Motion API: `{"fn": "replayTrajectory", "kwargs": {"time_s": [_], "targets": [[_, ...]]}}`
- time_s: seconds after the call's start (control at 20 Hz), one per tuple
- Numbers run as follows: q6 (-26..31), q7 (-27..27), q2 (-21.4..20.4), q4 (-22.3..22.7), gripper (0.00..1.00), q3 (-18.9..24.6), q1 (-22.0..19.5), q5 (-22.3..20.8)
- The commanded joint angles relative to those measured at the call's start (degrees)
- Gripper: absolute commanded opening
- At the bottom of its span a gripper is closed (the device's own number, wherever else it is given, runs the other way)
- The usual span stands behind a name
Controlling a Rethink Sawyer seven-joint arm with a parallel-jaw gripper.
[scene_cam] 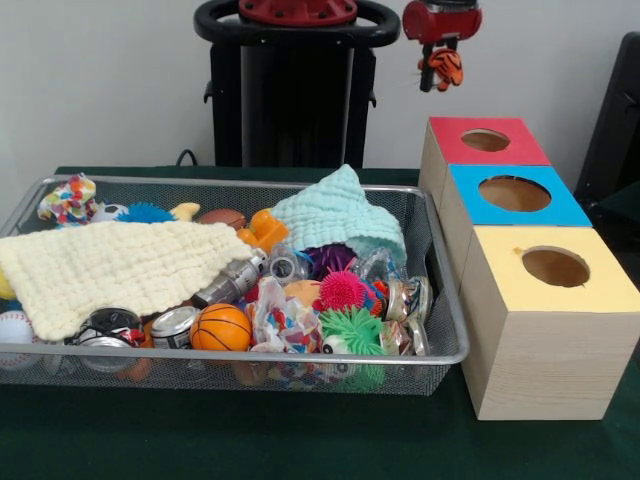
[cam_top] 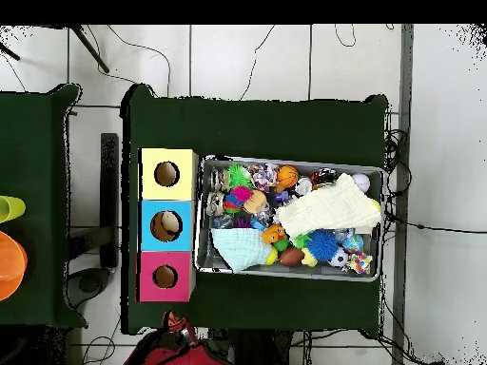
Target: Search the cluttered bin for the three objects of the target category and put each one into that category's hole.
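My gripper (scene_cam: 440,72) hangs high at the back, up and to the left of the red-topped box's round hole (scene_cam: 485,140). It is shut on a small orange tiger toy with black stripes (scene_cam: 445,66), which dangles between the fingers. In the overhead view the gripper (cam_top: 174,326) sits just below the red-topped box (cam_top: 165,277). The silver wire-mesh bin (scene_cam: 445,352) lies left of the boxes, full of toys; it also shows in the overhead view (cam_top: 290,160). A pale yellow bit (scene_cam: 185,210) shows at the bin's back; I cannot tell what it is.
A blue-topped box (scene_cam: 514,193) and a yellow-topped box (scene_cam: 555,266) stand in a row in front of the red one. In the bin lie a pale yellow cloth (scene_cam: 110,265), a mint cloth (scene_cam: 340,215), a small basketball (scene_cam: 220,327), spiky balls (scene_cam: 343,290) and cans.
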Motion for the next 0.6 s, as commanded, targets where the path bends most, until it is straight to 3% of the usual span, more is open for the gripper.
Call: {"fn": "replayTrajectory", "kwargs": {"time_s": [0.05, 0.35, 0.6], "targets": [[-8.32, 18.47, 9.39, -1.55, 0.0, -5.77, 5.27, 6.89], [-11.51, 18.86, 14.23, -3.97, 0.0, -7.24, 8.16, 9.81], [-16.67, 19.72, 21.2, -6.69, 0.0, -8.7, 11.0, 12.82]]}}
